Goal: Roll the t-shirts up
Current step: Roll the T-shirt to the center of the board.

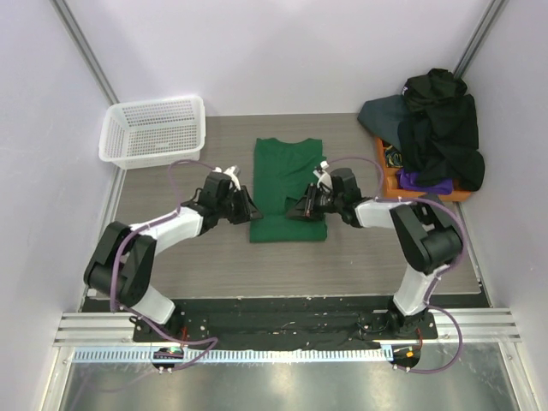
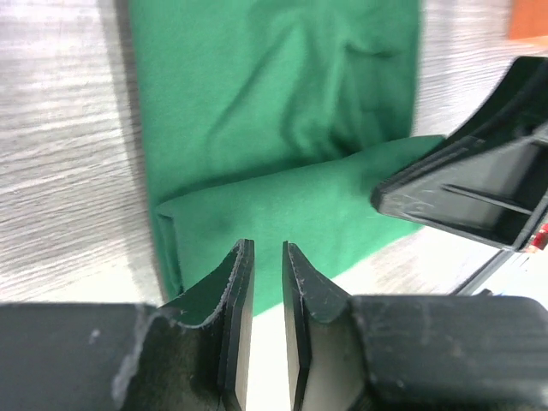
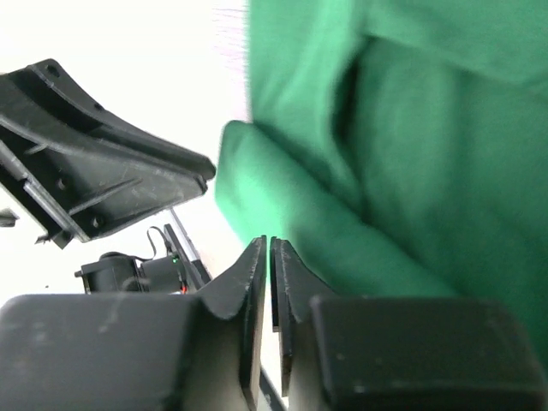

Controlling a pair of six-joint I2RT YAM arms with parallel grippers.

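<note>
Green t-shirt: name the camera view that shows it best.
Top external: the whole green t-shirt lies as a narrow strip, near end folded over, between both grippers. The left wrist view and right wrist view show only that folded end, close up.

plain pale walls (image 1: pixel 257 51) enclose a grey wood-grain tabletop (image 1: pixel 360 257), evenly lit, with a metal rail (image 1: pixel 282 325) at its near edge

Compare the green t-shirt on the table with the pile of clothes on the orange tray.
The green t-shirt lies flat as a narrow folded strip; the dark clothes pile sits heaped and crumpled. The t-shirt rests on the bare table between both grippers; the pile sits on the orange tray, untouched. Both are soft cloth.
</note>
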